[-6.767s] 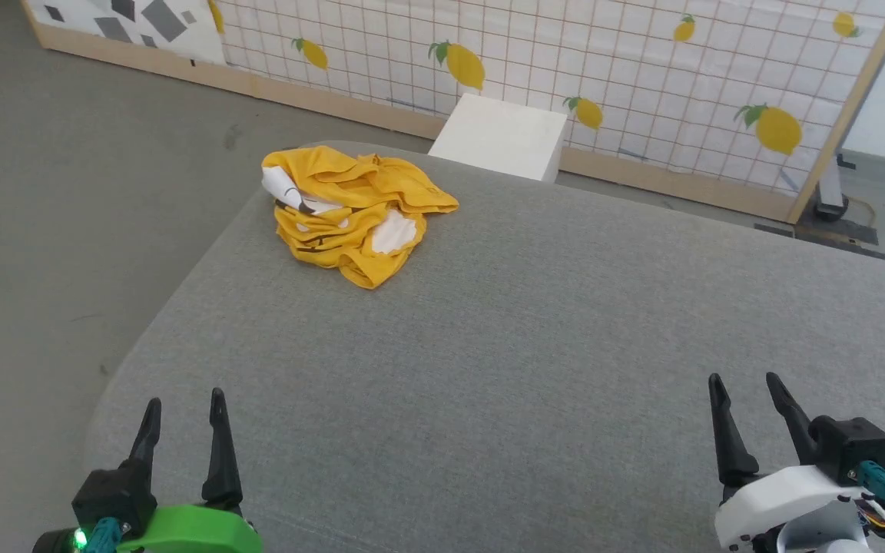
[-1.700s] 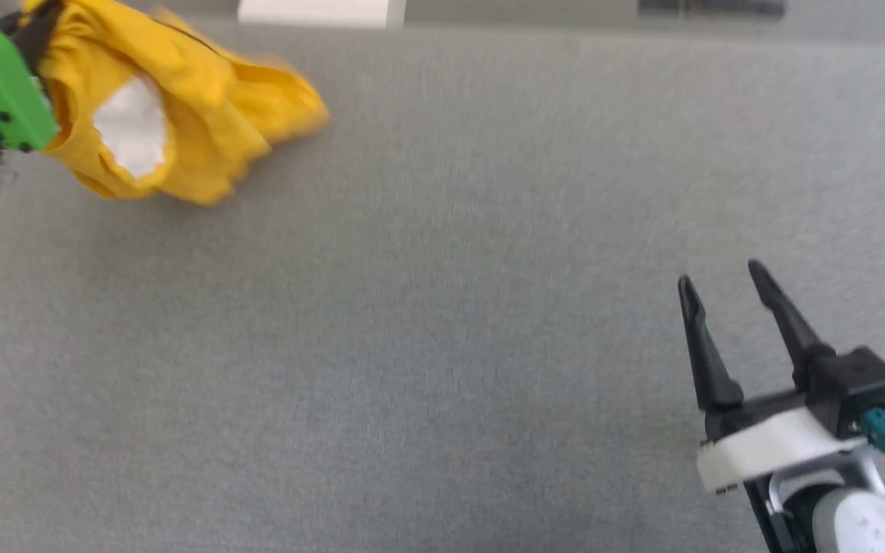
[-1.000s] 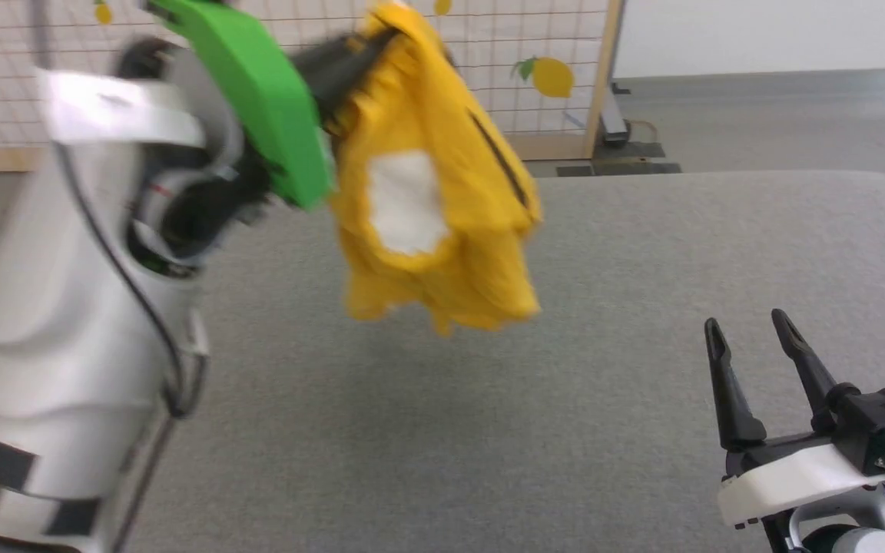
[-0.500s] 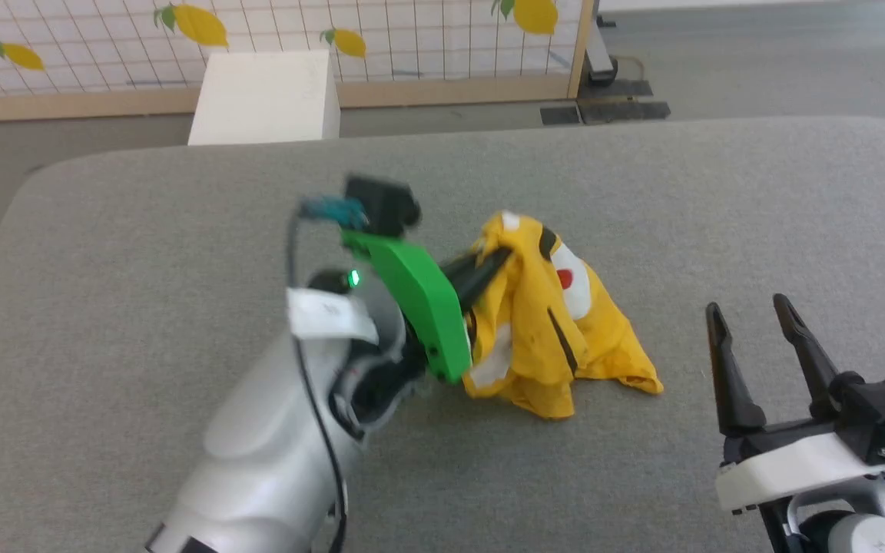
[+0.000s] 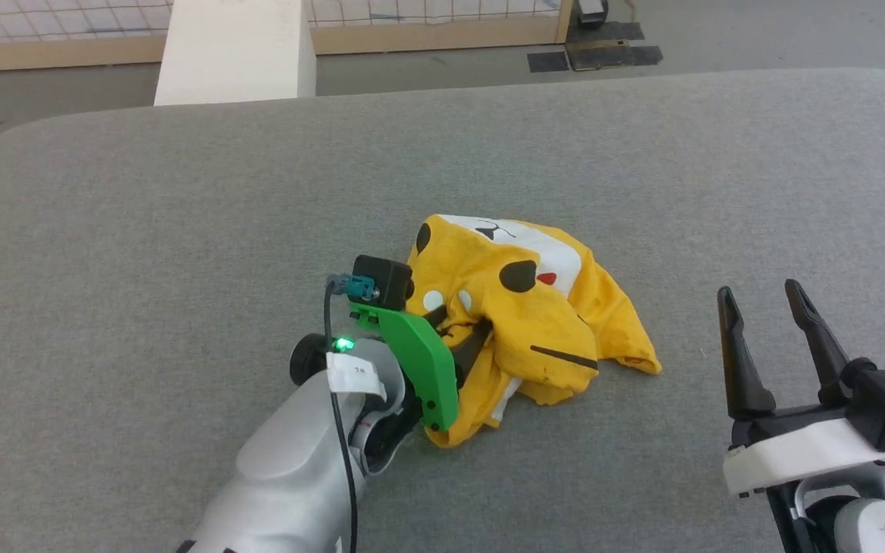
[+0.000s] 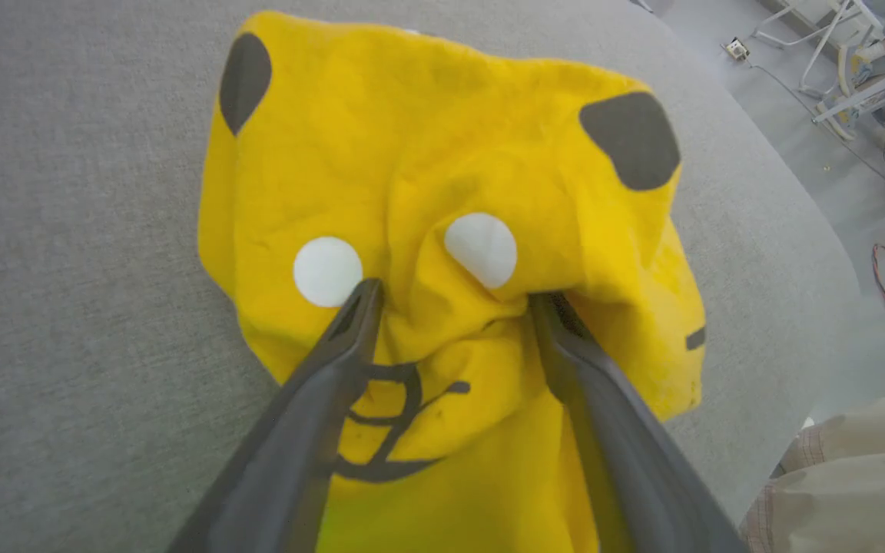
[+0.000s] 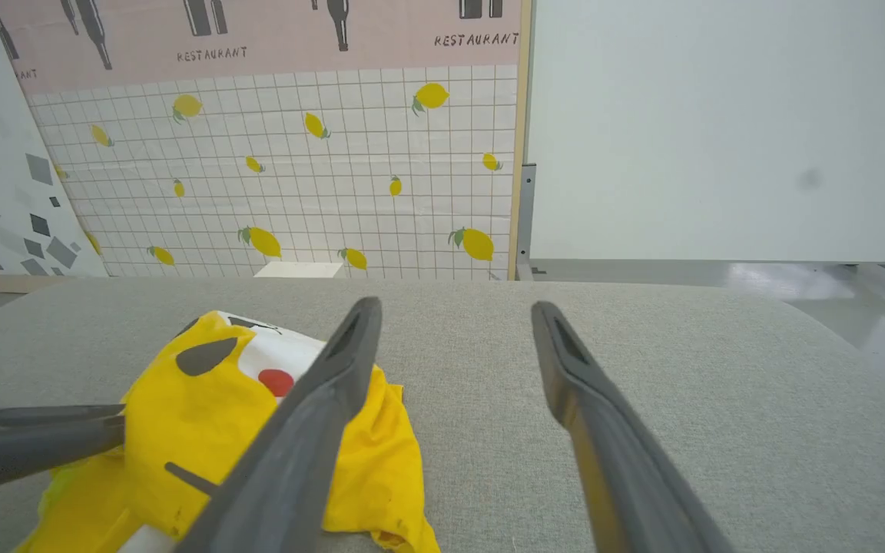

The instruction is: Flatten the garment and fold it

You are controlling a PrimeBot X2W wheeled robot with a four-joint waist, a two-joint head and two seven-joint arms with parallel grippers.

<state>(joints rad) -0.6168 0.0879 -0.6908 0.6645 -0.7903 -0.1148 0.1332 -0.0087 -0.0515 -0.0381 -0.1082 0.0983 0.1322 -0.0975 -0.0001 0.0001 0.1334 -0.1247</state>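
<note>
Grey padded table [image 5: 143, 230]: rounded corners, cloth top, likely some drag on fabric.
Yellow shirt [image 5: 519, 307]: crumpled heap mid-table, well off all edges, printed face up, nothing flat yet.
Left gripper [image 6: 458, 296]: fingers apart, tips dug into heap's near-left side, ridge of cloth between them, not pinched.
Right gripper [image 5: 757, 289]: fingers apart, empty, toward front right corner, clear of shirt.
Judgement: light, limp cotton, sags and bunches when lifted. Pinch thin single edge, not bulk.
Loose flap [image 5: 634, 357] pointing at right edge looks best hold; hem or sleeve, cannot tell.
</note>
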